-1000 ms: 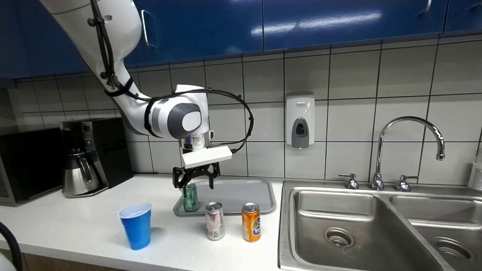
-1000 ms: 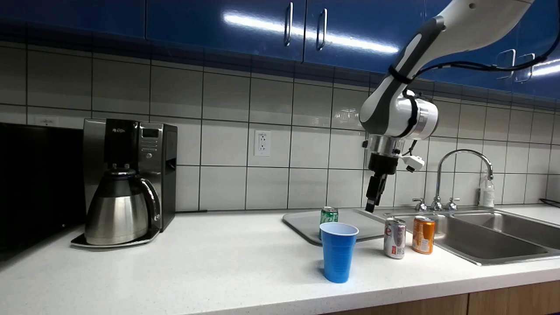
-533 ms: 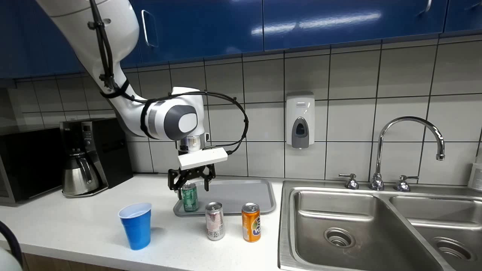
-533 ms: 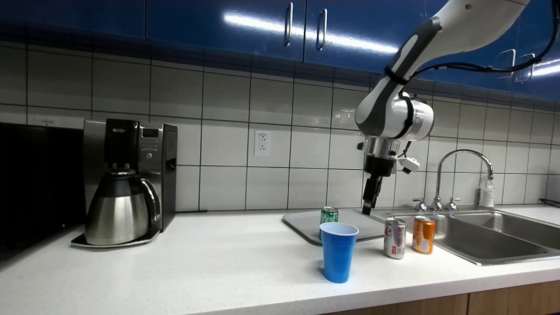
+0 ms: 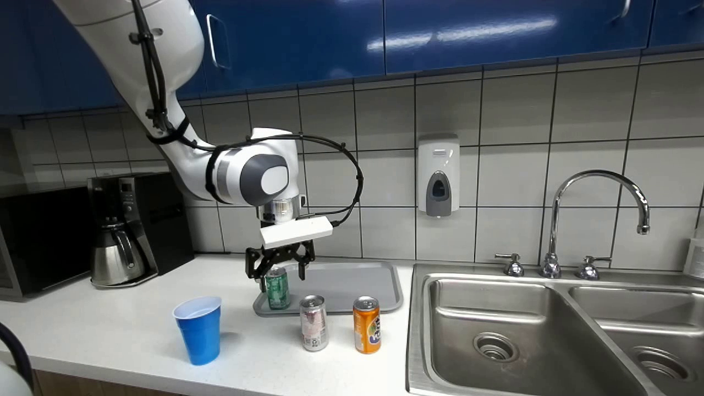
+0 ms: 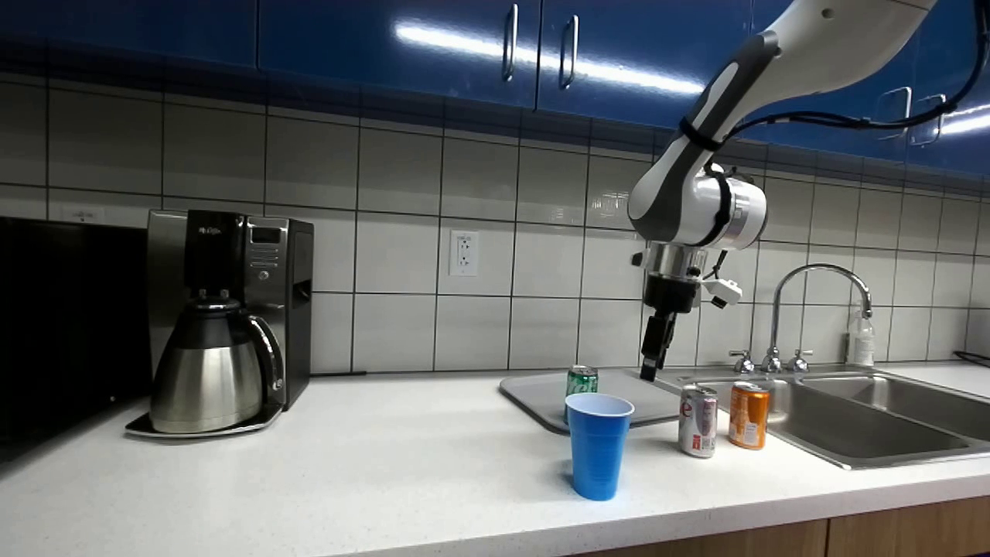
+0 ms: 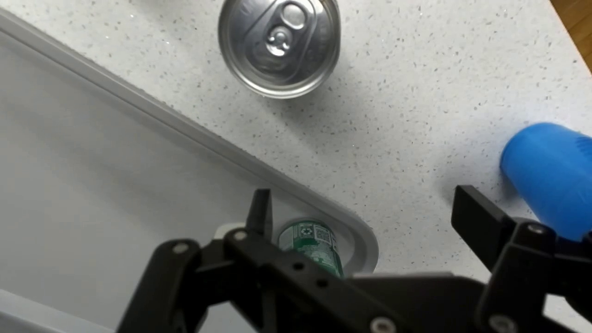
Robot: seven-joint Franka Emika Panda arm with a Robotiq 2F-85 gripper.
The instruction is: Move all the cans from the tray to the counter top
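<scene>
Working left to right. Long white speckled table (image 5: 143,311) against a pale grey tiled wall (image 5: 514,115). At its left end, one black box-shaped appliance (image 5: 41,242), only partly in view; just beside it one black-and-silver coffee maker (image 5: 165,220) near the table's back edge, one brushed-steel carafe (image 5: 115,261) on its base. One white electrical outlet (image 6: 464,253) on the wall right of that, in an exterior view.

One tapered blue plastic cup (image 5: 199,335), upright, near the table's front edge.

One black gripper (image 5: 282,276) in the air near the front left corner of one flat, rectangular grey tray (image 5: 352,283); its two fingers (image 7: 476,219) stand wide apart, plain in the wrist view. Which spot it hangs over, cannot tell. Tray lies toward the table's back edge.

On the tray, one upright green metal can (image 5: 278,294) in that front left corner, partly hidden by the gripper in the wrist view. On the table, off the tray's front edge, one upright silver-grey metal can (image 5: 314,330), then one upright orange metal can (image 5: 367,330), near each other but apart, the orange closer to one steel sink (image 5: 418,330). Three cans in all.

On the wall, one white-and-grey dispenser (image 5: 438,176). Sink: two basins (image 5: 489,308), one curved chrome tap (image 5: 551,264), two handles (image 5: 514,268). One pale bottle (image 5: 694,261), far right.
</scene>
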